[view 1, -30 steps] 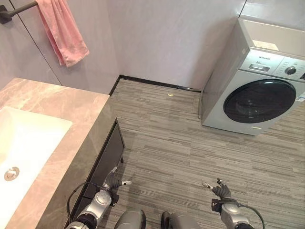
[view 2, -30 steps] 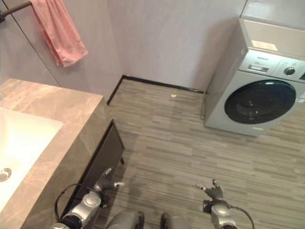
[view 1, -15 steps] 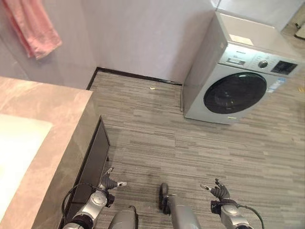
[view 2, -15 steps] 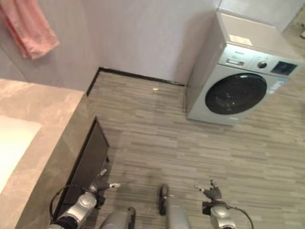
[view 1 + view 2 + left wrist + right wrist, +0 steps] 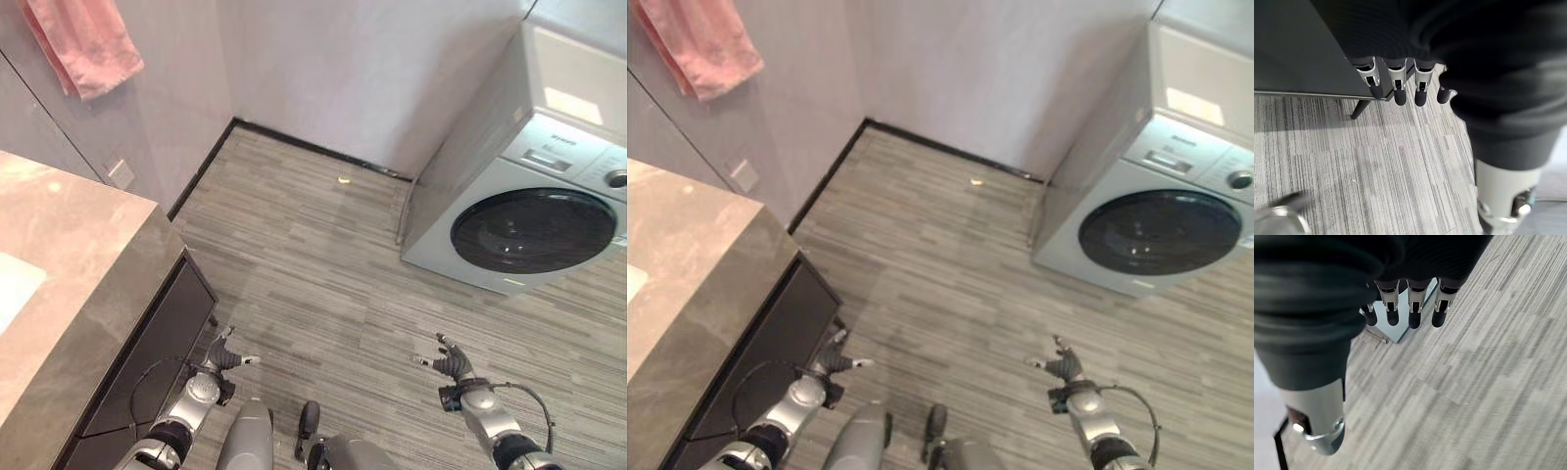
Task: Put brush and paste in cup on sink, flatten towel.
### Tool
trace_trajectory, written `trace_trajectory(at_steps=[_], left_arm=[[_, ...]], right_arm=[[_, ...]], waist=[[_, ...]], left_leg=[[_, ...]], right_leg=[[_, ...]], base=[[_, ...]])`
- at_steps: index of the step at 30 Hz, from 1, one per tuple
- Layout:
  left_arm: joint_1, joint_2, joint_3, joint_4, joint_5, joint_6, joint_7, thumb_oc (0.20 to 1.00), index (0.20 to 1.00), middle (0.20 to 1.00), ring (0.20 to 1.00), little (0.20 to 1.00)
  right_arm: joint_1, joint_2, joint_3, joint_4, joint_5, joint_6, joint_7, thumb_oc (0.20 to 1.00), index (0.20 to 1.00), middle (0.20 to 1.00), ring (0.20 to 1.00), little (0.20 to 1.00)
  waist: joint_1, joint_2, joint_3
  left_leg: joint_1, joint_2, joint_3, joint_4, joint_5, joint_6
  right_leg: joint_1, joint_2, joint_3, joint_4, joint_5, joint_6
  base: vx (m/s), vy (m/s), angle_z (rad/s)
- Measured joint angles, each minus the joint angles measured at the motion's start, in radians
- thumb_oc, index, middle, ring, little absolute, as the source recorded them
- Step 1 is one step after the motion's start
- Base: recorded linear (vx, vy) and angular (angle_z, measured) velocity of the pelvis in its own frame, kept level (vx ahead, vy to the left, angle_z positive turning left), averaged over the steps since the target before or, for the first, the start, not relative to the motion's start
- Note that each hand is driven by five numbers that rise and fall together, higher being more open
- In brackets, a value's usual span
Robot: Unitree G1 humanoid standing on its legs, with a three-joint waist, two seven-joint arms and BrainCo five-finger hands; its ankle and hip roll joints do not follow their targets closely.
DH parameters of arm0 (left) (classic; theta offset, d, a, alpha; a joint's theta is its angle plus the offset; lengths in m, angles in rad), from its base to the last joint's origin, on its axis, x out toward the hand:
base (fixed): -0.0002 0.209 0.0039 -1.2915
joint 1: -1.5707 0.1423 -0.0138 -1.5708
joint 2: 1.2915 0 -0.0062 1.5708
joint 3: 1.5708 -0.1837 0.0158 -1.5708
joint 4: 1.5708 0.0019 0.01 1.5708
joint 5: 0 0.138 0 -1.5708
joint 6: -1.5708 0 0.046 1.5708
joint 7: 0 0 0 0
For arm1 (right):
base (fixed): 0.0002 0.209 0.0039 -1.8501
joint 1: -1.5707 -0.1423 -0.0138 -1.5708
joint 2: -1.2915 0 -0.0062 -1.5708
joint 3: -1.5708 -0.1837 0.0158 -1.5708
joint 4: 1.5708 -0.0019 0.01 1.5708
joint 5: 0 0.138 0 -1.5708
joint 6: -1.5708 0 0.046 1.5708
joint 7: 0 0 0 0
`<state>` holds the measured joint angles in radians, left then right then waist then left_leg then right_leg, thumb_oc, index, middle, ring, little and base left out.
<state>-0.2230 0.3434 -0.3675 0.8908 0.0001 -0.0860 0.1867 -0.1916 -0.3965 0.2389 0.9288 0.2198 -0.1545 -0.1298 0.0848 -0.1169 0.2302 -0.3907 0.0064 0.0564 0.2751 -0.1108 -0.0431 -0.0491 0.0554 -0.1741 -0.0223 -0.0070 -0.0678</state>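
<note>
Judging by this, you have yet to start: both the left robot hand (image 5: 221, 356) and the right robot hand (image 5: 446, 363) hang relaxed and empty over the floor (image 5: 323, 264). The pink towel (image 5: 86, 41) hangs on the wall beyond the bench (image 5: 69, 245); brush, paste and cup are unseen.

view swung right, sink basin (image 5: 12, 284) nearly gone
</note>
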Motion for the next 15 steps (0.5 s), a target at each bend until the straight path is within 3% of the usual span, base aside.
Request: trace_trajectory(at_steps=[2,4,5,7,8,9,10,11,14,15], left_arm=[[0.012,0.0,0.003,0.001,0.0,0.0,-0.001,1.0,1.0,1.0,1.0,1.0],[0.012,0.002,0.002,0.004,0.0,0.0,-0.002,1.0,1.0,1.0,1.0,1.0],[0.006,0.002,0.002,0.002,0.0,0.002,-0.005,1.0,1.0,1.0,1.0,1.0],[0.008,0.001,0.001,0.002,0.0,0.001,-0.009,1.0,1.0,1.0,1.0,1.0],[0.012,-0.005,0.001,0.002,0.0,-0.001,-0.009,1.0,1.0,1.0,1.0,1.0],[0.0,-0.008,-0.001,0.013,0.0,0.0,-0.012,1.0,1.0,1.0,1.0,1.0],[0.001,-0.008,0.0,0.002,0.0,-0.001,-0.012,1.0,1.0,1.0,1.0,1.0],[0.001,-0.004,0.0,-0.007,0.0,-0.001,-0.012,1.0,1.0,1.0,1.0,1.0],[-0.005,-0.02,0.015,0.051,-0.002,-0.008,-0.007,1.0,1.0,1.0,1.0,1.0],[0.009,-0.028,0.01,0.074,-0.002,-0.007,-0.006,1.0,1.0,1.0,1.0,1.0]], right_arm=[[0.004,0.005,0.009,0.001,0.001,0.0,0.001,1.0,1.0,1.0,1.0,1.0],[0.019,0.008,0.021,0.003,0.0,0.0,0.0,1.0,1.0,1.0,1.0,1.0],[0.029,0.01,0.021,0.005,-0.002,0.004,0.0,1.0,1.0,1.0,1.0,1.0],[0.033,0.025,0.019,0.035,-0.002,0.006,0.0,1.0,1.0,1.0,1.0,1.0],[0.038,0.025,0.018,0.037,-0.003,0.006,0.002,1.0,1.0,1.0,1.0,1.0],[0.053,0.04,0.007,0.038,-0.003,0.008,0.003,1.0,1.0,1.0,1.0,1.0],[0.068,0.044,0.004,0.035,-0.002,0.007,0.003,1.0,1.0,1.0,1.0,1.0],[0.075,0.046,0.003,0.035,-0.002,0.007,0.003,1.0,1.0,1.0,1.0,1.0],[0.093,0.083,-0.054,0.058,0.003,0.006,0.007,1.0,1.0,1.0,1.0,1.0],[0.1,0.093,-0.06,0.057,0.004,0.006,0.008,1.0,1.0,1.0,1.0,1.0]], waist=[[0.015,0.039,0.011],[0.015,0.043,0.008],[0.009,0.039,0.008],[0.009,0.034,0.001],[0.009,0.048,-0.009],[-0.016,0.027,-0.022],[-0.015,0.027,-0.025],[-0.014,0.027,-0.026],[-0.014,0.018,-0.081],[-0.012,0.029,-0.104]], left_leg=[[-0.018,-0.003,-0.019,-0.134,0.085,-0.007],[-0.045,0.003,0.005,-0.132,0.128,-0.003],[-0.058,0.015,0.072,-0.056,0.141,0.019],[0.017,-0.007,0.032,-0.082,0.161,0.047],[0.067,0.001,0.031,-0.107,0.203,0.072],[0.11,-0.031,0.04,-0.128,0.179,0.112],[0.144,-0.036,0.042,-0.141,0.167,0.132],[0.173,-0.04,0.04,-0.156,0.16,0.142],[0.237,-0.075,0.052,-0.196,0.112,0.163],[0.278,-0.081,0.066,-0.233,0.107,0.172]], right_leg=[[0.083,0.033,0.017,-0.058,-0.011,0.003],[0.105,0.042,0.021,-0.062,-0.019,-0.019],[0.125,0.039,0.026,-0.061,-0.046,-0.008],[0.167,0.032,0.055,-0.056,-0.073,0.019],[0.179,0.039,0.061,-0.041,-0.087,0.038],[0.199,0.007,0.058,-0.011,-0.105,0.068],[0.199,-0.003,0.057,0.041,-0.127,0.092],[0.178,-0.019,0.055,0.123,-0.16,0.123],[0.164,-0.067,0.064,0.216,-0.183,0.165],[0.107,-0.083,0.057,0.359,-0.188,0.165]], base=[[0.3,0.082,-0.39],[0.42,0.156,-0.26],[0.35,0.167,-0.15],[0.32,0.175,-0.33],[0.39,0.239,-0.17],[0.34,0.24,-0.08],[0.33,0.263,0.04],[0.31,0.228,-0.13],[0.25,0.224,-0.14],[0.22,0.157,-0.32]])
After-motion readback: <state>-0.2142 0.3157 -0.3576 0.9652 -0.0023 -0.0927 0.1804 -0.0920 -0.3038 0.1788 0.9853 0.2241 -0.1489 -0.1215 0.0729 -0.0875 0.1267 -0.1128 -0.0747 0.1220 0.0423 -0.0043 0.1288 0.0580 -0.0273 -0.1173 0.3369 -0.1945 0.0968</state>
